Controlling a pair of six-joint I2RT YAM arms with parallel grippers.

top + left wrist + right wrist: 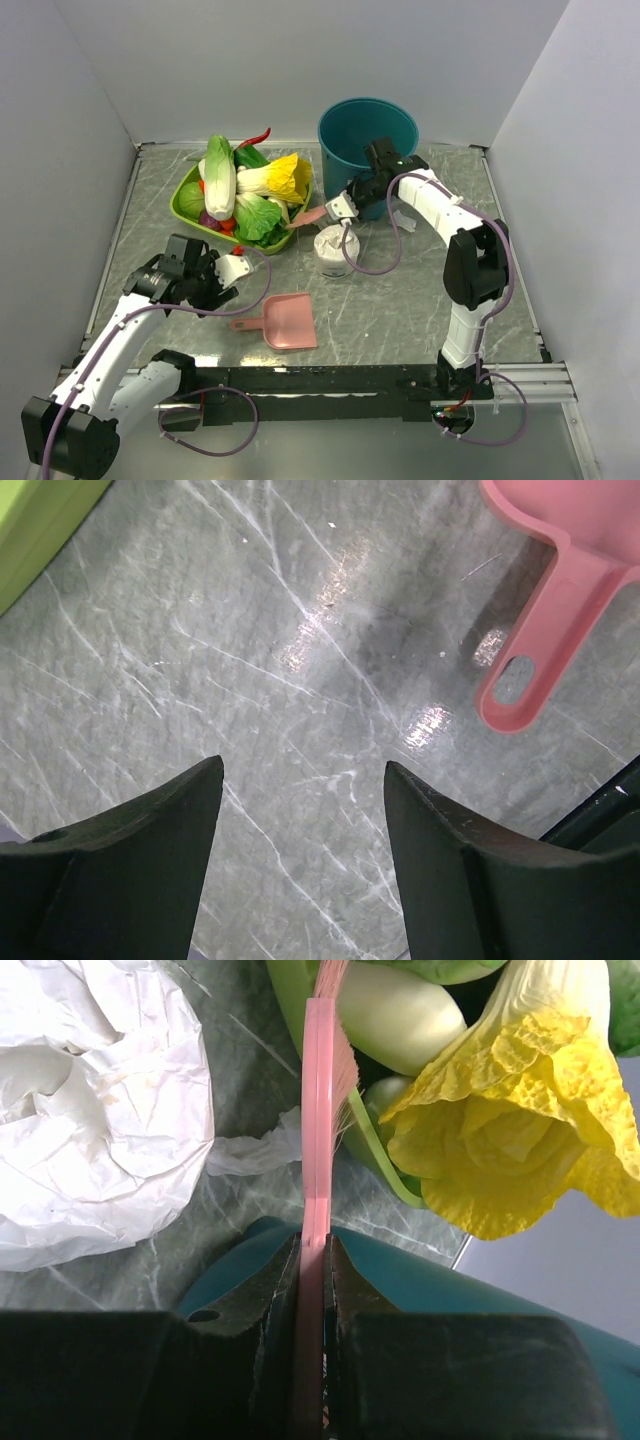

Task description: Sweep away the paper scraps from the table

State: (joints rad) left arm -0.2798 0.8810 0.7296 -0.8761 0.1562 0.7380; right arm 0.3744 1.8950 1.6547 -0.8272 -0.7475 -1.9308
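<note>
Paper scrap (250, 1152), thin, white and crumpled, is seen lying on the table (255, 1215) in the right wrist view, wedged between the large white tissue roll (95, 1110) and the rim of the green tray (372, 1155), just beside the pink brush (318, 1110). In the top view this scrap cannot be made out clearly. The brush is held edge-on by the right gripper (315, 1255), whose jaws are clamped tight on its flat handle; its bristles are turned toward the tray, close to a yellow cabbage (510, 1110). From above, the right gripper (340, 207) is seen between the tray (183, 207) and a teal bucket (368, 135), with the brush (310, 215) pointing toward the tray and the tissue roll (335, 250) standing just in front. The left gripper (235, 268) is held low over the grey marbled table (400, 300), jaws wide apart and nothing between them (300, 810); bare table (250, 630) shows in the gap. A pink dustpan (285, 320) lies flat near it, its handle (540, 650) pointed toward that gripper but not touched.
</note>
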